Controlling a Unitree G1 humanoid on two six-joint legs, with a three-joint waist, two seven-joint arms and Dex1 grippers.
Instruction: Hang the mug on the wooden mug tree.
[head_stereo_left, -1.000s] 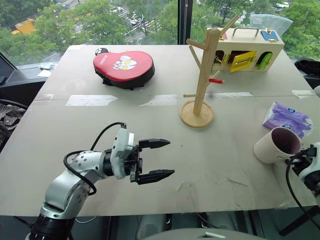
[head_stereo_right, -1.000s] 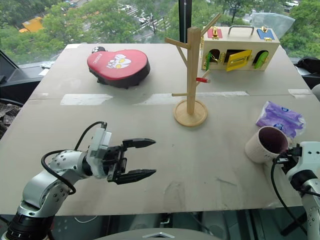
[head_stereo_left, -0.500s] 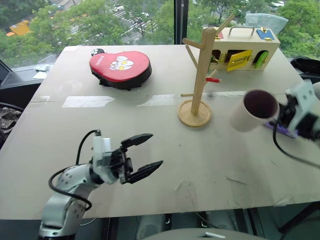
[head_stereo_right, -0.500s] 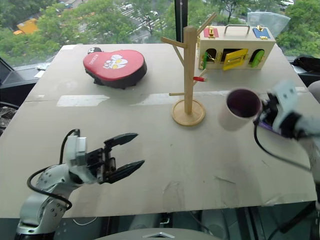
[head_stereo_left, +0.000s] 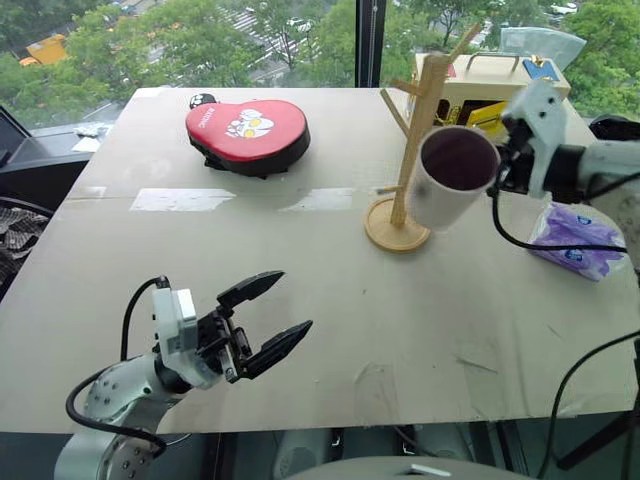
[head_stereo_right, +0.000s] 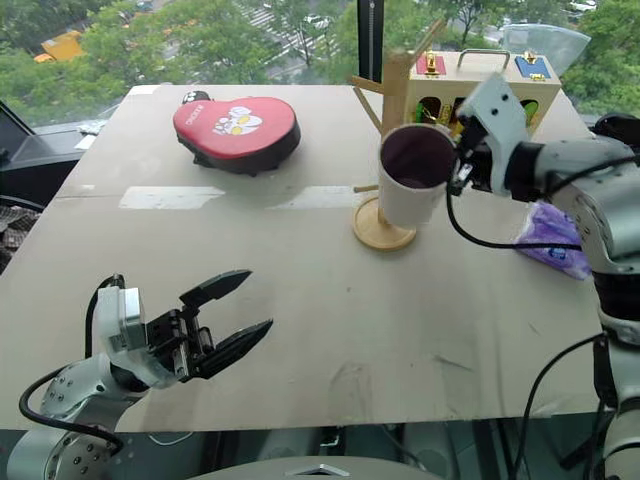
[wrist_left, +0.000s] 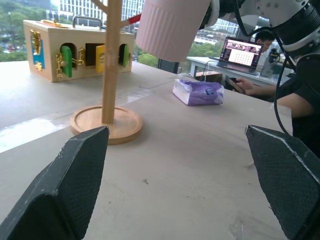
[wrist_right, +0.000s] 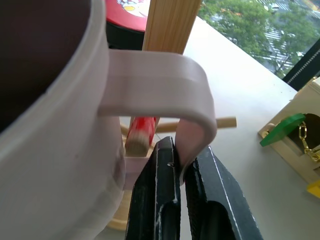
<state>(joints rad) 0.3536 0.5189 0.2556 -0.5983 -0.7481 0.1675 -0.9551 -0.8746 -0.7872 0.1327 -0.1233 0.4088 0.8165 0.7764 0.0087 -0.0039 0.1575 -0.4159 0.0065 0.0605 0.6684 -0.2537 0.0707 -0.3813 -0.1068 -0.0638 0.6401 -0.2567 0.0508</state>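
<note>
The cream-white mug, dark maroon inside, hangs tilted in the air with its mouth towards me. My right gripper is shut on its handle. The mug sits just in front of the wooden mug tree, above its round base. In the right wrist view the post stands directly behind the handle, with a red-tipped peg below it. My left gripper is open and holds nothing, low over the near left of the table. Its view shows the mug beside the post.
A red padded mitt lies at the far left. A pale wooden box with coloured flaps stands behind the tree. A purple tissue pack lies at the right edge. A seated person with a laptop shows beyond the table.
My right gripper has lifted the mug from the table's right edge and carried it up and left to the mug tree. My left gripper drew back slightly towards the near left, still open.
</note>
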